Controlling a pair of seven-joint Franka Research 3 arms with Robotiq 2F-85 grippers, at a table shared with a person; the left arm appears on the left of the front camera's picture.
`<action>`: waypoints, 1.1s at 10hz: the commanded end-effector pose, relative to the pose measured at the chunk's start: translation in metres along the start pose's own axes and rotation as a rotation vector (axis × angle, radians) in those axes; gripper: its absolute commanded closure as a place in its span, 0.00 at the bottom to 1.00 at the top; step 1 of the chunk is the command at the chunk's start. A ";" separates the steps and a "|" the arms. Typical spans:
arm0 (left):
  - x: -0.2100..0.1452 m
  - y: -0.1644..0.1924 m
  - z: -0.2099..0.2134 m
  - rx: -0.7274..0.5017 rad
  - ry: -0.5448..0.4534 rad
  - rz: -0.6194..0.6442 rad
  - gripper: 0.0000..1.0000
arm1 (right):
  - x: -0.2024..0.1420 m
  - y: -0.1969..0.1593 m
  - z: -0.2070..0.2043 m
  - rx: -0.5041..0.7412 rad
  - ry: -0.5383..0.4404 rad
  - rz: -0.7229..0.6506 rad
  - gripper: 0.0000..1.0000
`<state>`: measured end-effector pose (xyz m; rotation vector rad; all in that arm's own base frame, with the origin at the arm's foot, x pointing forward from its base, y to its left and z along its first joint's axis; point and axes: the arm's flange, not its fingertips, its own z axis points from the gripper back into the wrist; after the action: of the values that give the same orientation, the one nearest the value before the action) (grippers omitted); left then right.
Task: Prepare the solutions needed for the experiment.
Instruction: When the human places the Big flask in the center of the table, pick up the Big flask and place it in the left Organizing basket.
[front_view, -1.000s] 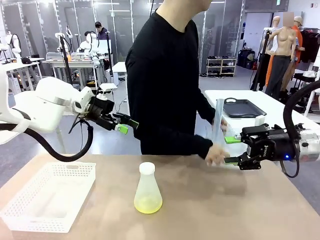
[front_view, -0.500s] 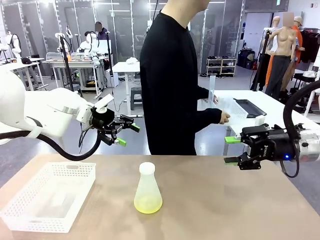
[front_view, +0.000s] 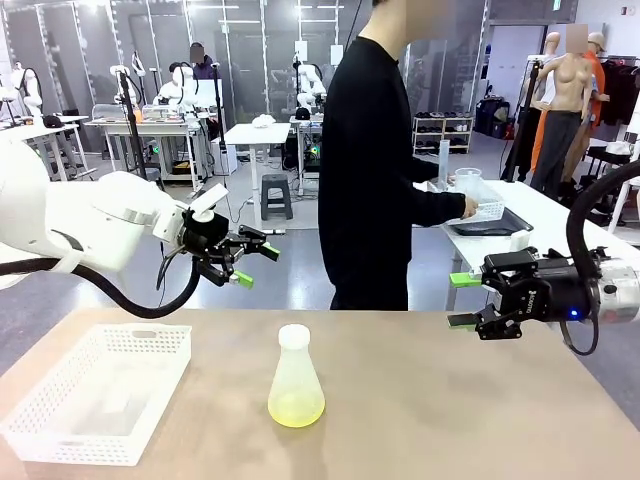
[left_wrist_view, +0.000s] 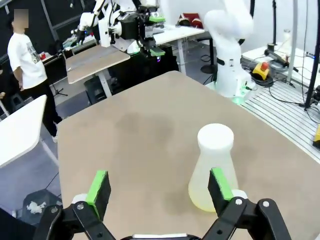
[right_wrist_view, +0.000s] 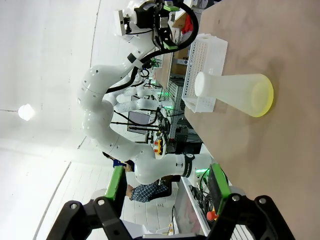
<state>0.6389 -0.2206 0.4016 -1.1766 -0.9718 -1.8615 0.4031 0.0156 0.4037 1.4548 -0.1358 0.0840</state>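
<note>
A frosted conical flask (front_view: 296, 370) stands upright mid-table, with the solutions (front_view: 296, 408) as a shallow lime-yellow layer at its bottom. My left gripper (front_view: 257, 265) hovers open and empty above the table's far left edge, up and to the left of the flask. At the right edge my right gripper (front_view: 458, 300) is also open and empty, well apart from the flask. In the left wrist view the flask (left_wrist_view: 214, 165) stands just beyond the right finger of the open left gripper (left_wrist_view: 159, 185). The right wrist view shows the flask (right_wrist_view: 232, 91) sideways, far ahead of the open right gripper (right_wrist_view: 167, 187).
A white perforated basket (front_view: 40, 440) lies at the table's front left. Behind the table a person in black stands turned to a side table, hands on a small basket with glassware (front_view: 475, 205) over a dark tray (front_view: 500, 228).
The person has stepped right, away from my right gripper, carrying the glassware to the side table. My left gripper has turned and dropped slightly. The right arm and flask have not moved.
</note>
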 end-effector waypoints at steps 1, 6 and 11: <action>-0.011 0.017 -0.024 -0.101 -0.055 -0.007 0.00 | -0.001 -0.001 0.000 0.004 -0.001 0.016 0.17; -0.028 0.036 -0.046 -0.279 -0.066 -0.063 0.00 | -0.001 -0.001 0.000 0.004 -0.001 0.016 0.17; -0.048 0.050 -0.069 -0.405 -0.182 -0.006 0.00 | -0.001 -0.001 0.000 0.004 -0.001 0.016 0.17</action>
<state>0.6493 -0.2905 0.3369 -1.5620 -0.7719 -2.0342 0.4032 0.0152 0.4037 1.4545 -0.1367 0.0834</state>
